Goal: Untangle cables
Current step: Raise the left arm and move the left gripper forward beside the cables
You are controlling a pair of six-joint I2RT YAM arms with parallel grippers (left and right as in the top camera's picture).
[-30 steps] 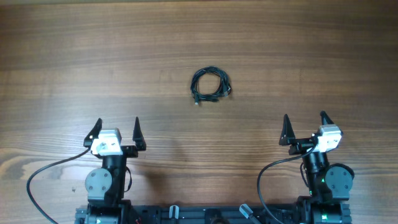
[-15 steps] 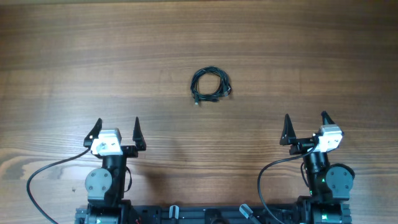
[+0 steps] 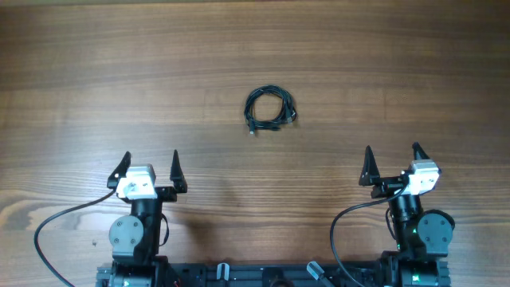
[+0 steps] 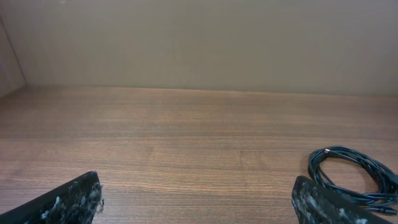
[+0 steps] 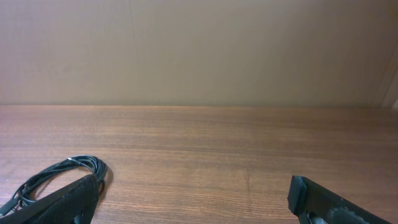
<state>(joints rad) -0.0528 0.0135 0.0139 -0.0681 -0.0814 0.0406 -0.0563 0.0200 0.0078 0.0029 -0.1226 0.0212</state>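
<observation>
Black, thin cables [image 3: 269, 108] lie coiled in 1 small bundle on the wooden table [image 3: 414, 64]. Nothing about them has been altered over the last second: the same loops are seen in the same spot. Neither arm has been moved either. The left gripper [image 3: 151, 156] is parked well short of the bundle and off to its left, and the right gripper [image 3: 390, 149] is parked well short of it and off to its right. On each, the 2 jaws are spread wide and nothing is held. The task is therefore judged as not yet begun (no strand has been drawn free, and no contact with the bundle is seen).

Around the bundle only wood grain is seen, and no other object lies between it and either gripper. The thicker leads [image 3: 56, 217] feeding the arms curl far from the bundle, behind the grippers, and are not part of the job. The real obstacle is judged to be the bundle itself: its strands are far thinner than the fingers, pressed flat to the wood and closely overlapped. How many cables it holds cannot be told.
</observation>
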